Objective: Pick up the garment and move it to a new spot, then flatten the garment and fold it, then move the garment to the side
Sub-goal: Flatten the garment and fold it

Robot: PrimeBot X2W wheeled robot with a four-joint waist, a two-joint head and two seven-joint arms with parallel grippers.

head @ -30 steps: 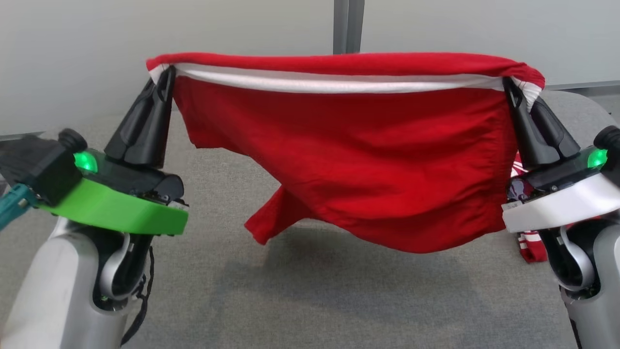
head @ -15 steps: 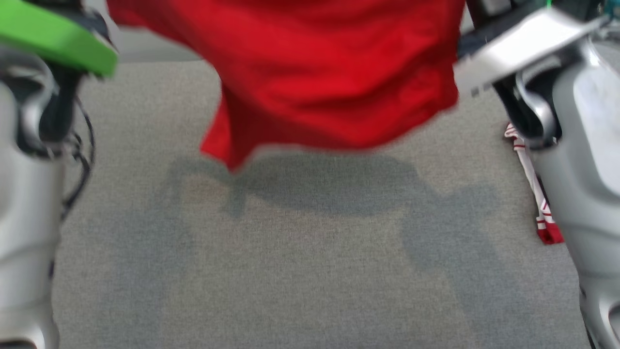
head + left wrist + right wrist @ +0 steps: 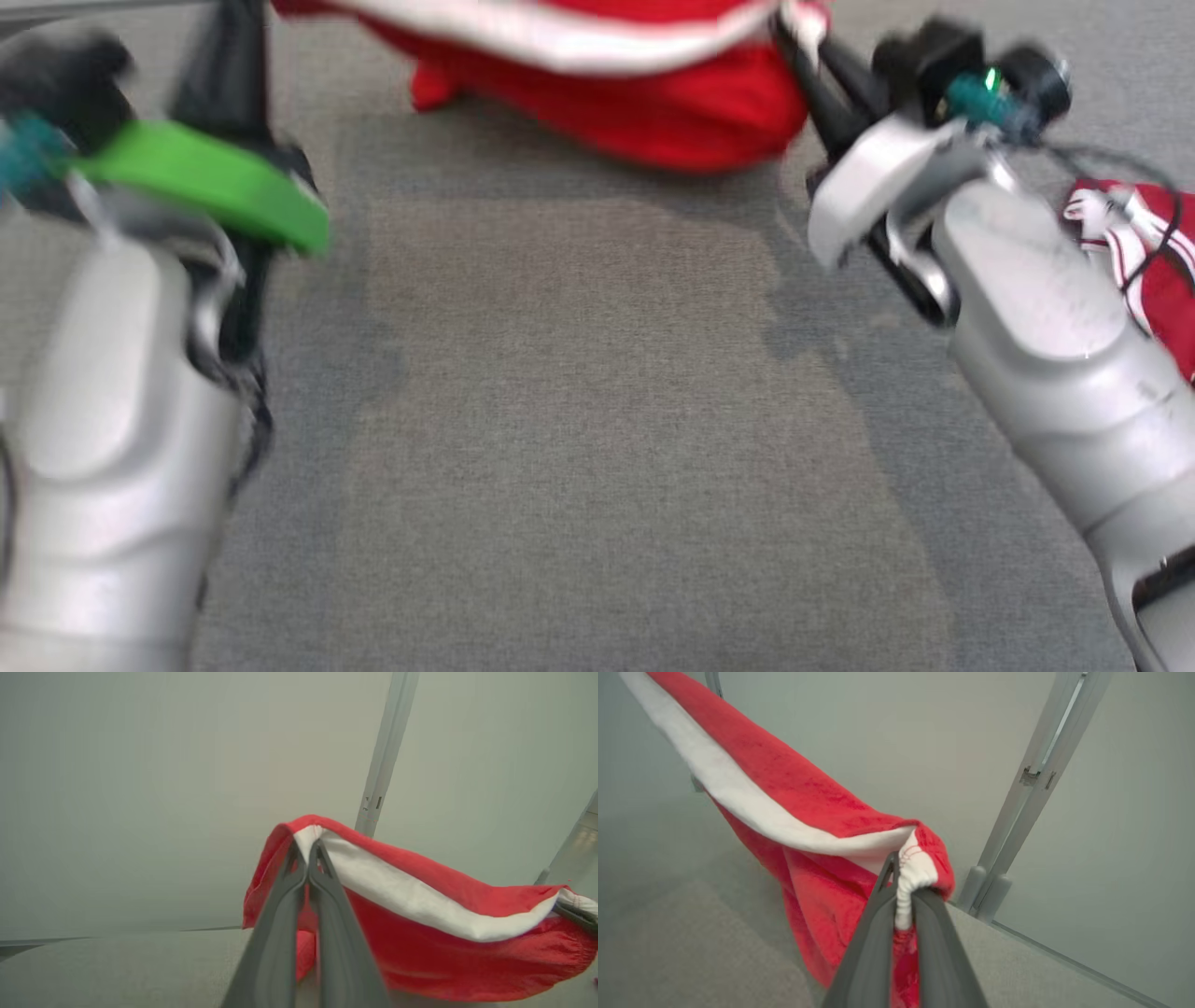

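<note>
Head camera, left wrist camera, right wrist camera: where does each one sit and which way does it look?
Head view: on the robot's head, facing forward and down at the grey surface; left forearm and right forearm show.
Left wrist view: on the left wrist, facing along the left hand toward the wall; its fingers pinch the red garment.
Right wrist view: on the right wrist, facing along the right hand, shut on the garment's white band.
Shared: all three show the red garment.

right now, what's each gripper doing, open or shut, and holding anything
Left gripper: jaws shut on the garment, at one top corner.
Right gripper: jaws shut on the garment, at the other top corner.
</note>
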